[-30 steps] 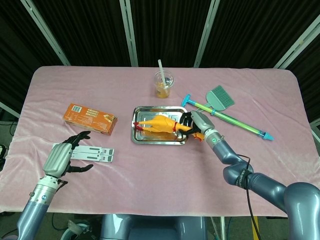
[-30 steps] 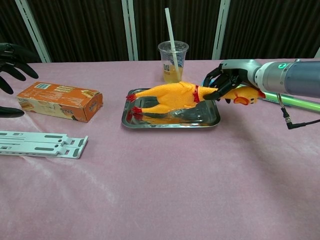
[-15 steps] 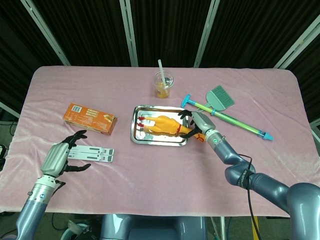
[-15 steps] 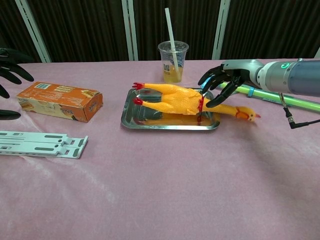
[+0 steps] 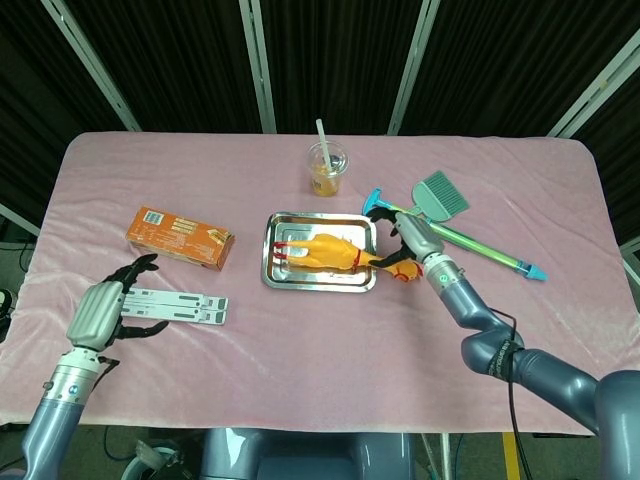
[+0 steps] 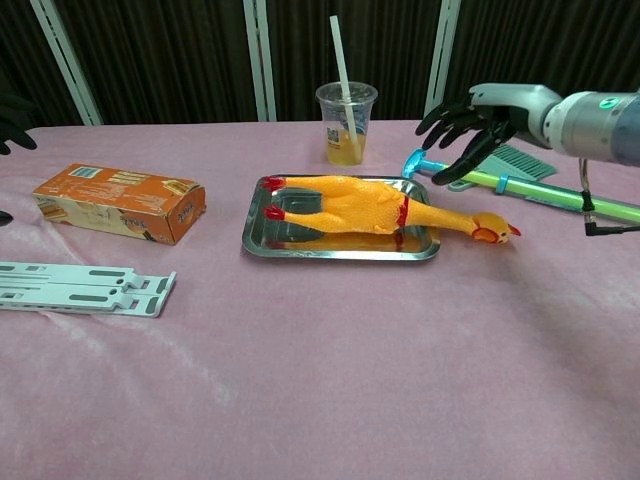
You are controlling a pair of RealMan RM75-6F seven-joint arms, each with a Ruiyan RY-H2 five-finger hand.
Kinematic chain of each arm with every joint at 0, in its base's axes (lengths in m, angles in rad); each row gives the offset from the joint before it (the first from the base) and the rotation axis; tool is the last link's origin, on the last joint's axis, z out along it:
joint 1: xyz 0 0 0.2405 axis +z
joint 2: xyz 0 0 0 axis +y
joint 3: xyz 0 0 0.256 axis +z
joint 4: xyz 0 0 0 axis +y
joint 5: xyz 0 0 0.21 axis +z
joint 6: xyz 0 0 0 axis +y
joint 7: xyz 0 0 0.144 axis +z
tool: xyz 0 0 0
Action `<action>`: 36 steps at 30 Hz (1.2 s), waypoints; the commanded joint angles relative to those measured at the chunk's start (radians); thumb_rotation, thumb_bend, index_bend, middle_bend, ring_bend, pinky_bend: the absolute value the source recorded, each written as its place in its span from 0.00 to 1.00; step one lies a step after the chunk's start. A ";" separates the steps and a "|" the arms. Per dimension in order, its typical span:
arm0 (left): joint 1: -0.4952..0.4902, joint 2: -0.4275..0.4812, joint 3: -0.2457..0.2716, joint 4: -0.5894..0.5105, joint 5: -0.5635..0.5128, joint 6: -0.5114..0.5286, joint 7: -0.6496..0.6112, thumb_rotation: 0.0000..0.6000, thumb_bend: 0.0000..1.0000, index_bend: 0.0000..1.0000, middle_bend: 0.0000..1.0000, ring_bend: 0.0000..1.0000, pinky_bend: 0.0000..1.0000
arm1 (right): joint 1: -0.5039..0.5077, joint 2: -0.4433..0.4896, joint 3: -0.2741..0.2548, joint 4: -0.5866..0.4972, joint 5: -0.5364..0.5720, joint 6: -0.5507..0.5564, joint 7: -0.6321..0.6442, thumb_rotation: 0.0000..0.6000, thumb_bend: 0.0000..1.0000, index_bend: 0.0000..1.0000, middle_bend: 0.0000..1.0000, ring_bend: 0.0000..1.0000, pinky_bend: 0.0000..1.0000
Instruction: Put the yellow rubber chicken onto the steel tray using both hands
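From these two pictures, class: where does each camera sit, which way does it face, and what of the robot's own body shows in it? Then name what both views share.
Head view: high above the table's near edge, looking steeply down; shows both arms, the left hand by the white rails, the right hand open near the chicken's head.
Chest view: low at the near edge, looking forward and down across the table; shows the right hand and forearm, only dark fingertips of the left at the frame edge.
Shared: yellow rubber chicken on the steel tray, head overhanging; cup; orange box.
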 commanded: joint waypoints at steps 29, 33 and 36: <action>0.243 0.032 0.106 0.120 0.141 0.267 0.081 1.00 0.00 0.17 0.22 0.18 0.19 | -0.562 0.294 -0.250 -0.404 -0.193 0.742 -0.388 1.00 0.25 0.23 0.25 0.13 0.20; 0.275 0.032 0.116 0.138 0.175 0.303 0.061 1.00 0.00 0.17 0.22 0.17 0.18 | -0.616 0.288 -0.273 -0.418 -0.230 0.816 -0.405 1.00 0.25 0.23 0.24 0.13 0.20; 0.294 0.028 0.115 0.156 0.199 0.334 0.060 1.00 0.00 0.17 0.22 0.16 0.17 | -0.648 0.290 -0.283 -0.429 -0.242 0.851 -0.417 1.00 0.25 0.23 0.24 0.12 0.19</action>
